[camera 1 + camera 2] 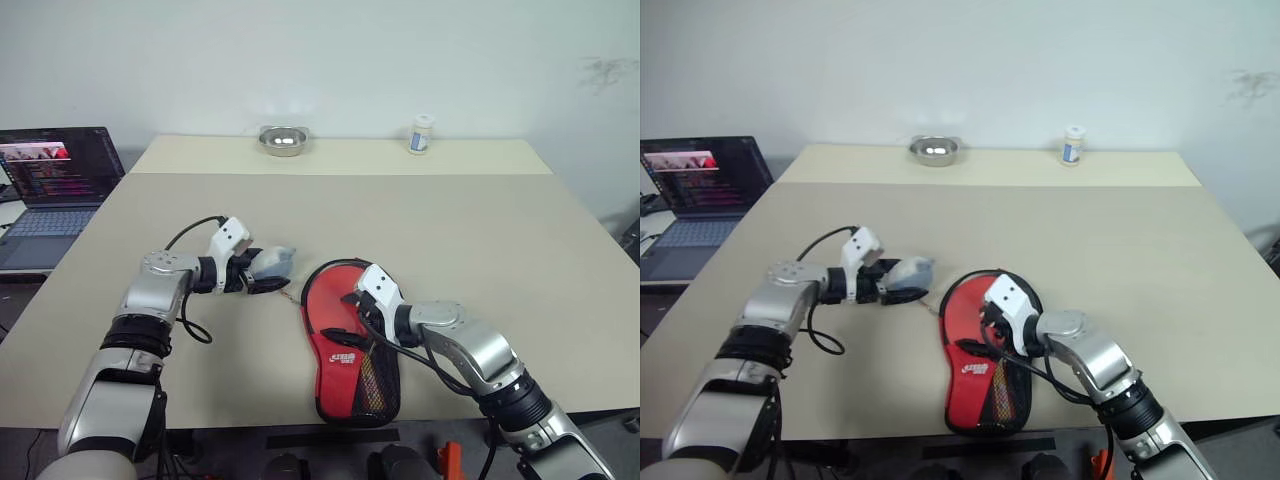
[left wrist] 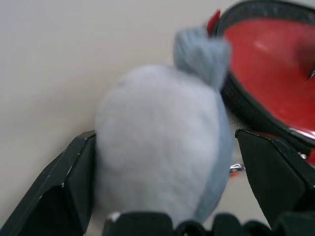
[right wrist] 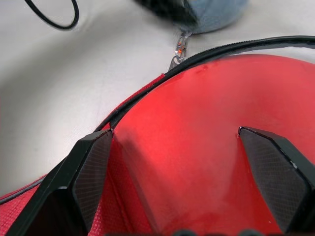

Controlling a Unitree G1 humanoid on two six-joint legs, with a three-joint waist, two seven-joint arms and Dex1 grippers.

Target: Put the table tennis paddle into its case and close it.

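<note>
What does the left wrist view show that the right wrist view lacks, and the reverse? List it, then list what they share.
Left wrist view, not the right: the left gripper, its black fingers open either side of a pale grey-blue fluffy charm.
Right wrist view, not the left: the right gripper, open over the case's red face, and a black cable looped on the table.
Both: the red case with its black zip edge, the charm, the metal zip pull and the table.
</note>
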